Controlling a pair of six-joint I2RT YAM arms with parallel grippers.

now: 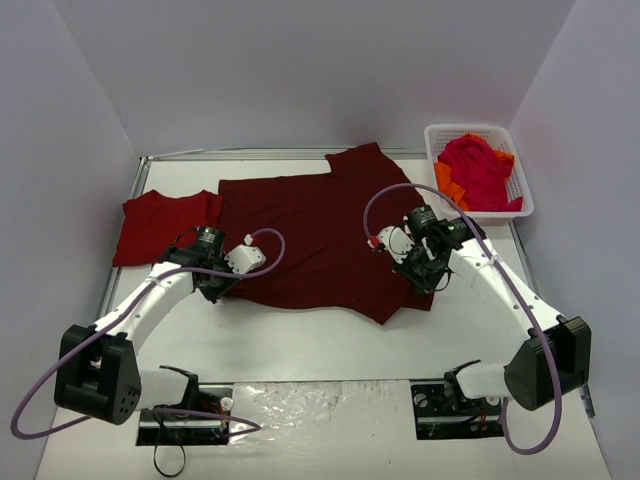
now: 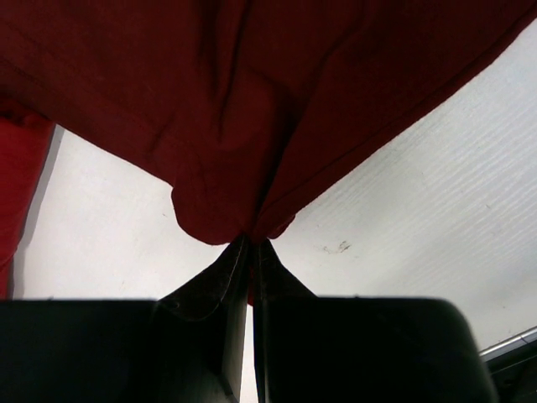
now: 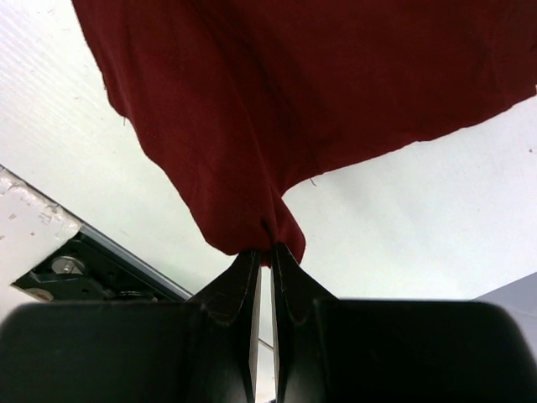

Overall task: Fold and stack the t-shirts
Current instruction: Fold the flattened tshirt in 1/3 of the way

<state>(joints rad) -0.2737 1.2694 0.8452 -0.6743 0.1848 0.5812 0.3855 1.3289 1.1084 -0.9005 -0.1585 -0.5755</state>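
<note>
**Both grippers pinch the maroon shirt's near edge**

The maroon shirt (image 1: 310, 235) lies spread across the middle of the table (image 1: 320, 335). The left gripper (image 2: 250, 243) is clenched on its near-left corner and the right gripper (image 3: 267, 249) on its near-right corner, with cloth bunched into each pair of tips. A red shirt (image 1: 160, 225) lies flat just beside it on the left, and crimson and orange shirts (image 1: 478, 172) fill the basket (image 1: 522, 175).

The step looks like a fold away from the arms. Both arms should travel together at one height, keeping the edge taut between them. They should let go only once the cloth lies flat, and the left corner must not drag the red shirt.
</note>
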